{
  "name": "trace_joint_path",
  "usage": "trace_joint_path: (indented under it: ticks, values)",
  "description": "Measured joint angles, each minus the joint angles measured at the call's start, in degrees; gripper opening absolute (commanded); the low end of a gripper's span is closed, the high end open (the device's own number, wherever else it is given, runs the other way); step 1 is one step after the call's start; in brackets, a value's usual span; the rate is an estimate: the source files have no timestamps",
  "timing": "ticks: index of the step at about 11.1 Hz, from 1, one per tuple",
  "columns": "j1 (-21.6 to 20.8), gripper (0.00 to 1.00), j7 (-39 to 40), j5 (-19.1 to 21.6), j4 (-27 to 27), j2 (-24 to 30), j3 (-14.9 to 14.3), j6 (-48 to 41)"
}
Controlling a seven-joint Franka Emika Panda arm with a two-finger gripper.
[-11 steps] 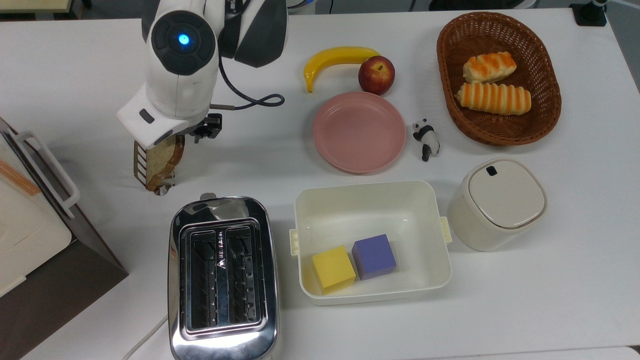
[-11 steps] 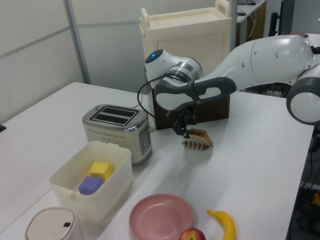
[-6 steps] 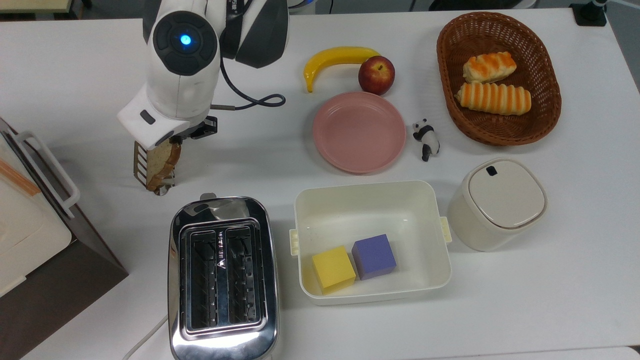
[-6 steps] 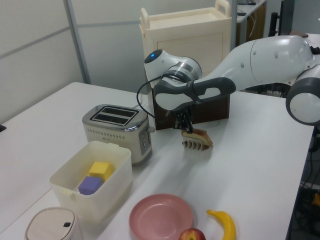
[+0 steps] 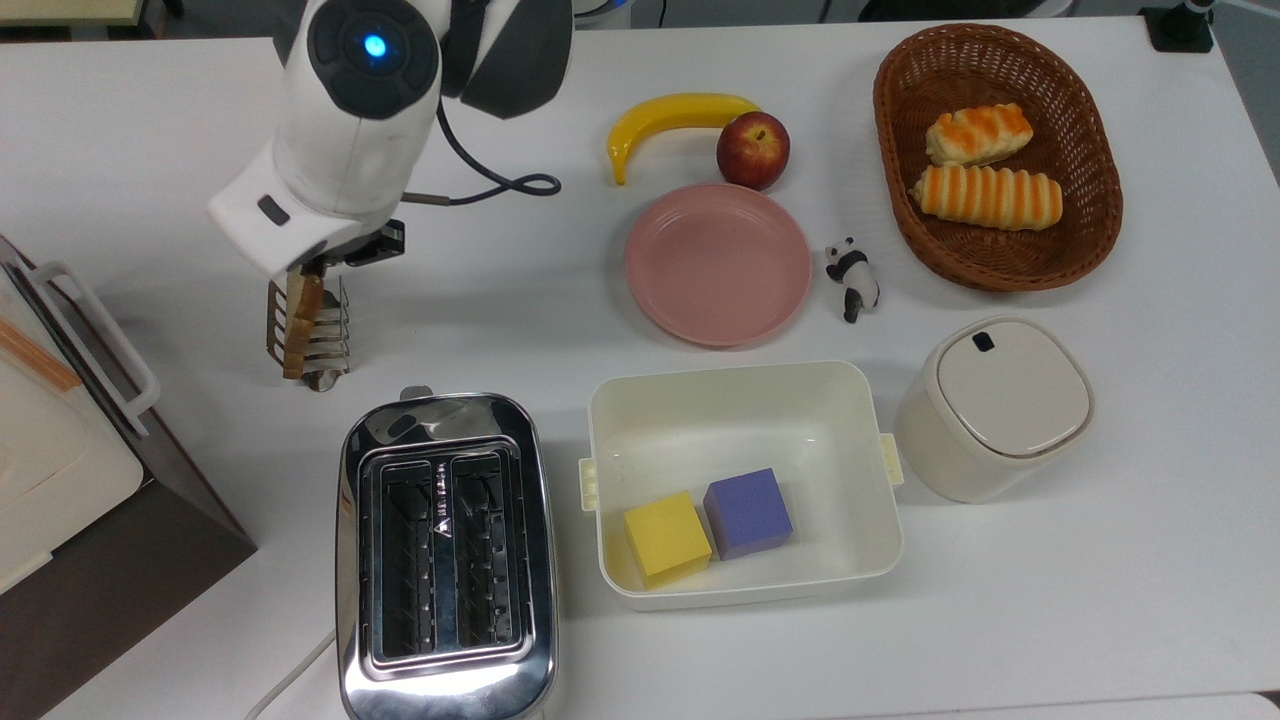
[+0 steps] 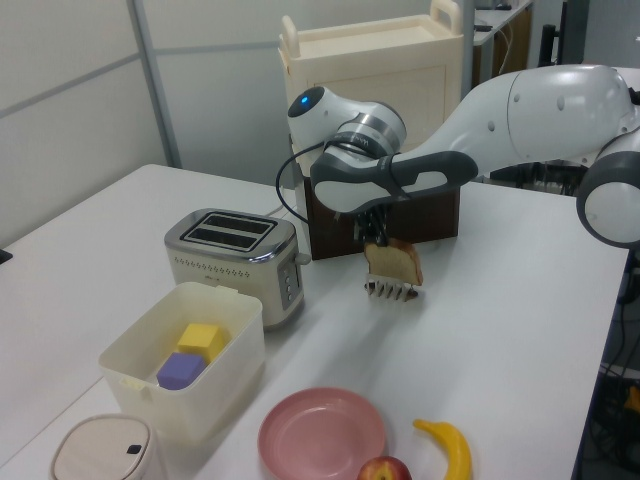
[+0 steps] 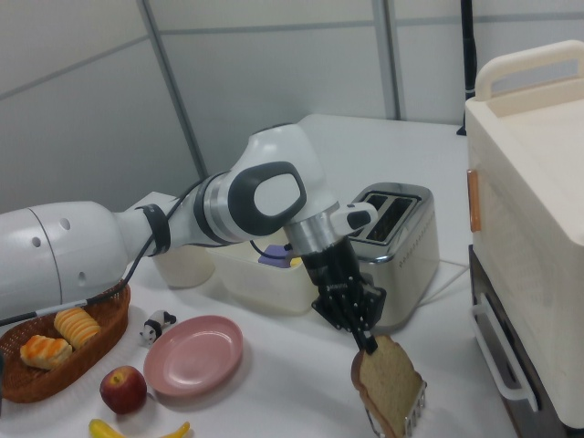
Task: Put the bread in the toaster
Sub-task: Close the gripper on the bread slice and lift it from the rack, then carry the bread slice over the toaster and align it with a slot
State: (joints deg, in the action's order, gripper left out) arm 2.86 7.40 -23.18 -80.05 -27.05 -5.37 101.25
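Toaster (image 5: 445, 555) lower left of top view, slots empty, long axis running toward rack | bread (image 7: 388, 381) upright over wire rack (image 5: 310, 335) just beyond, clamped at top edge by gripper (image 7: 363, 339) | you must carry slice nearward, edge-down.

On the white counter (image 6: 520, 330), the gripper (image 6: 377, 238) pinches the top of the bread (image 6: 394, 263), which stands upright just above a small wire rack (image 6: 393, 290), with the chrome toaster (image 6: 233, 257) on the left view's left.
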Motion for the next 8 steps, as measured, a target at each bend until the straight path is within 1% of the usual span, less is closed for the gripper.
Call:
trace_joint_path:
  ticks: [1, 3, 4, 6, 8]
  values:
    - [0.08, 0.05, 0.06, -0.08, 0.45, 0.48, -0.13, 0.0]
    - [0.18, 0.01, 0.07, -0.05, 1.61, 1.69, -0.33, 0.0]
    - [0.24, 0.0, 0.06, 1.39, 2.36, 2.25, -0.33, 0.0]
    - [0.19, 0.0, 0.06, 7.52, 4.22, 2.63, -0.29, 0.05]
    - [0.06, 0.0, -1.59, 13.1, 5.66, 2.7, -0.22, 4.03]
